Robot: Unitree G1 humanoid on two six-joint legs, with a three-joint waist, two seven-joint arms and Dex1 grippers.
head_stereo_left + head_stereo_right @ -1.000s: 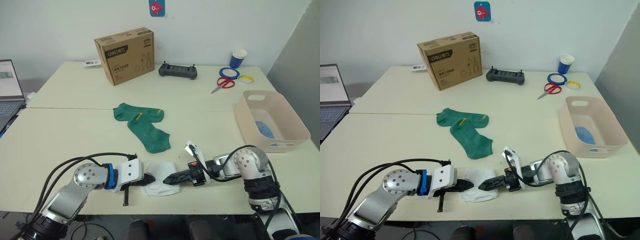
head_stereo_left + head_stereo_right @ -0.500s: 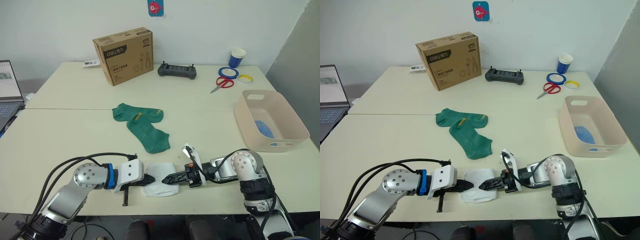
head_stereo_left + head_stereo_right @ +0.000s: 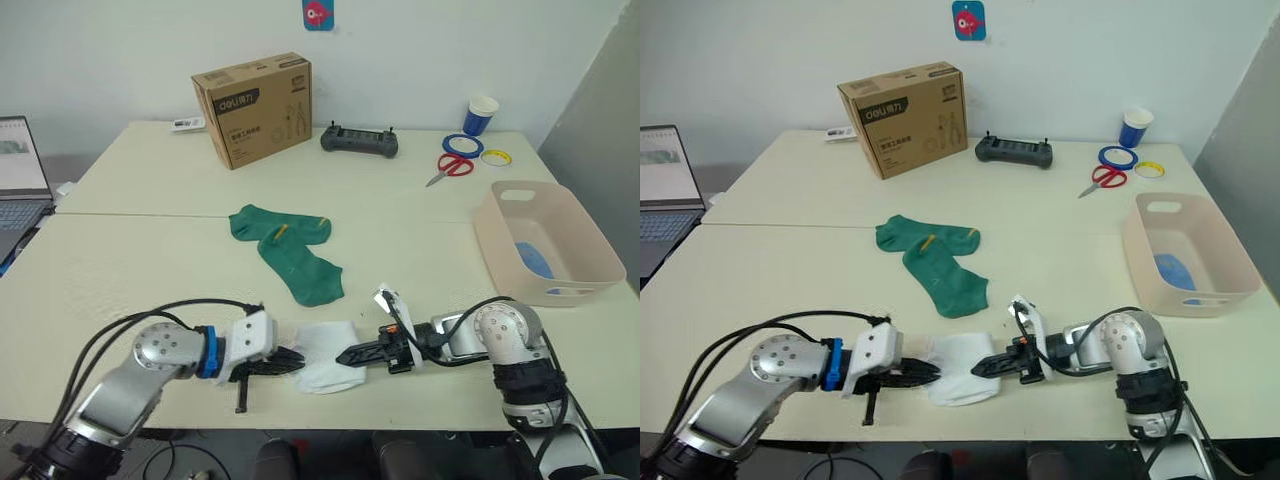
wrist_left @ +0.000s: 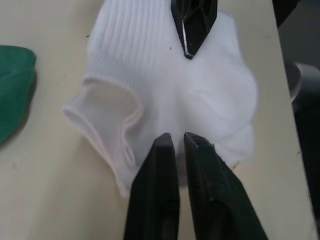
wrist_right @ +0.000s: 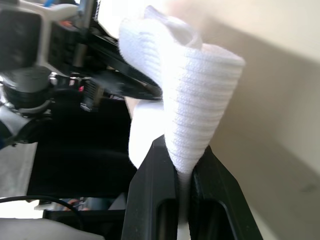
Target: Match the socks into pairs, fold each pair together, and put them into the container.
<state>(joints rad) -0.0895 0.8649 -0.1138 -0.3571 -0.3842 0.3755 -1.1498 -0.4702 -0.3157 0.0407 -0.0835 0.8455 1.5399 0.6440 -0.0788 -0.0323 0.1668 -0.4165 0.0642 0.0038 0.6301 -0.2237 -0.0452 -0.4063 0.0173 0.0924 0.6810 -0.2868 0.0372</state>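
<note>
Right gripper (image 5: 182, 165): fingers clamped on a fold of the white socks (image 3: 962, 366), the ribbed cloth bunched upward between them. Left gripper (image 4: 174, 138): fingers pressed nearly together, tips resting on the opposite edge of the same white socks; whether any cloth is pinched cannot be told. The white bundle lies at the near edge of the table (image 3: 150, 260), between the two grippers. Compared with one second ago, the left gripper has risen only slightly, while the right has closed on the sock; the bundle itself has barely shifted. Beyond it, two dark green socks (image 3: 285, 245) lie overlapped near mid-table, unchanged. The container (image 3: 548, 243) stands at the robot's right, a light blue sock (image 3: 532, 258) lying inside it as before.
</note>
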